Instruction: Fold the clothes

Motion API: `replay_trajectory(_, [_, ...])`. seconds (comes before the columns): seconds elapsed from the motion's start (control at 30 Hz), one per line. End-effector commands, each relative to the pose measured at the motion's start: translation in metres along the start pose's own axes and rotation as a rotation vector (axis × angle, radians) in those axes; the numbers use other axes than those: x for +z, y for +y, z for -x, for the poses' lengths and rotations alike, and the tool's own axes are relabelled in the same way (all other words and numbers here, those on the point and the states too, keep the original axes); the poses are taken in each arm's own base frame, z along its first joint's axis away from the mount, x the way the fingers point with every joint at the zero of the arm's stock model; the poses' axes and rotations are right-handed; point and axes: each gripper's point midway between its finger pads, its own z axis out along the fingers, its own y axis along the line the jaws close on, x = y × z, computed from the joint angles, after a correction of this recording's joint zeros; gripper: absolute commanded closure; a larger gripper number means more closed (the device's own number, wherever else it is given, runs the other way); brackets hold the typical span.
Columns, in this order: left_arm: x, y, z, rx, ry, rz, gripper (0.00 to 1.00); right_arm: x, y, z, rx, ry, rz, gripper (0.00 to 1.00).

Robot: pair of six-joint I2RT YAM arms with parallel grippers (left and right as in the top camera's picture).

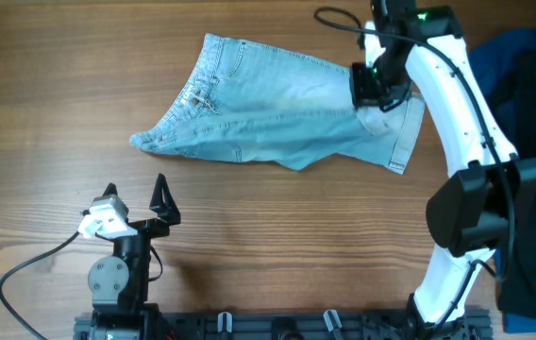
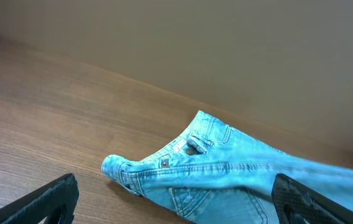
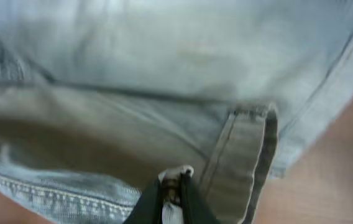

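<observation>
From above, the denim shorts [image 1: 277,118] lie spread across the far middle of the wooden counter [image 1: 268,246], waistband toward the left and legs toward the right. The cloth is pale, washed-out blue, soft and rumpled, with darker stitched seams, a fly and a turned-up cuff at the right end. The white right arm [image 1: 457,104] reaches over that end, and the right jaws hold the fabric up in the air near the cuff. The left arm [image 1: 122,255] stands at the near edge, well apart from the shorts, with the left jaws spread wide and holding nothing. A heap of royal-blue and black garments [image 1: 532,142] lies at the right edge. In the left wrist view, the shorts [image 2: 226,174] show their bunched waistband, a metal button and belt loops, with a plain beige wall [image 2: 226,50] behind the brown grained counter [image 2: 40,124]. In the right wrist view, the shorts [image 3: 164,74] fill the frame, blurred and creased. The right jaws are pressed together on a pinch of pale cloth beside the double-stitched cuff [image 3: 245,155].
</observation>
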Motion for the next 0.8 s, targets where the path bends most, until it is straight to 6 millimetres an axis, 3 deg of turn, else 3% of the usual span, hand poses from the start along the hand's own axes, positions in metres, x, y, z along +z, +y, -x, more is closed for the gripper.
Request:
replay_trajectory(0.0, [0.0,0.001,0.0,-0.015,-0.001,0.009,0.0,-0.026,0.01,-0.02,0.0,0.018,0.052,0.96])
replay_trajectory(0.17, [0.0,0.001,0.0,-0.015,-0.001,0.009,0.0,-0.039,0.014,-0.058,0.069,0.141,0.071,0.96])
replay_trajectory(0.27, [0.0,0.001,0.0,-0.015,-0.001,0.009,0.0,-0.035,0.023,-0.069,0.074,0.174,0.083,0.96])
replay_trajectory(0.5, [0.0,0.001,0.0,-0.015,-0.001,0.009,0.0,0.012,0.04,-0.127,0.05,0.335,0.015,0.96])
replay_trajectory(0.63, [0.0,0.001,0.0,-0.015,-0.001,0.009,0.0,0.037,0.035,-0.163,0.097,0.416,-0.038,0.96])
replay_trajectory(0.67, [0.0,0.001,0.0,-0.015,-0.001,0.009,0.0,0.049,0.03,-0.18,0.125,0.462,-0.059,0.96])
replay_trajectory(0.77, [0.0,0.001,0.0,-0.015,-0.001,0.009,0.0,0.064,0.023,-0.197,0.149,0.506,-0.079,0.96])
